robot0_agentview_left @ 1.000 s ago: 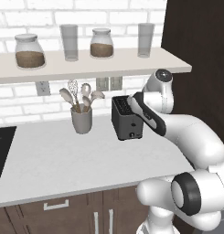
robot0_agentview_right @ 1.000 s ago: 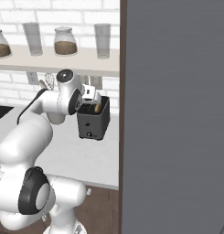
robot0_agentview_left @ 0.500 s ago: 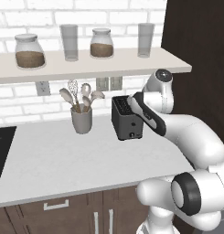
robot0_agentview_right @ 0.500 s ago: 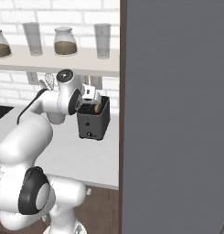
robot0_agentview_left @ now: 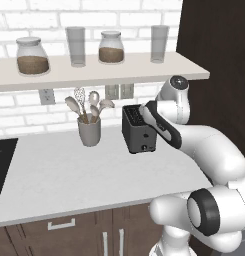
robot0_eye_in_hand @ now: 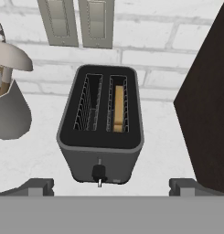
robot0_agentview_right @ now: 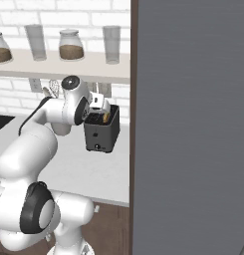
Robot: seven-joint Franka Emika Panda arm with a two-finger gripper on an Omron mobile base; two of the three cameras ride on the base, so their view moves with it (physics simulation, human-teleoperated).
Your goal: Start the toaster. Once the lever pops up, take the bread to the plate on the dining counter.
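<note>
The toaster (robot0_eye_in_hand: 102, 123) is a small dark box with two slots, standing on the wall counter (robot0_agentview_left: 69, 175) against the white brick. The bread (robot0_eye_in_hand: 118, 109), a tan slice, sits down in its right slot, and the left slot is empty. A small knob (robot0_eye_in_hand: 99, 172) sticks out low on its front. My gripper (robot0_eye_in_hand: 111, 187) hovers open just above and in front of the toaster, its fingertips (robot0_eye_in_hand: 38, 186) wide apart and holding nothing. From the right base view the gripper (robot0_agentview_right: 99, 102) hangs over the toaster (robot0_agentview_right: 101, 132). My forearm crosses the right side of the toaster (robot0_agentview_left: 138, 129). The plate and the dining counter are out of view.
A grey utensil crock (robot0_agentview_left: 89, 131) with spoons stands left of the toaster. Above is a shelf (robot0_agentview_left: 94, 70) with jars and glasses. A dark tall cabinet (robot0_agentview_left: 219, 75) walls off the right side. A black cooktop (robot0_agentview_left: 1, 165) lies at far left.
</note>
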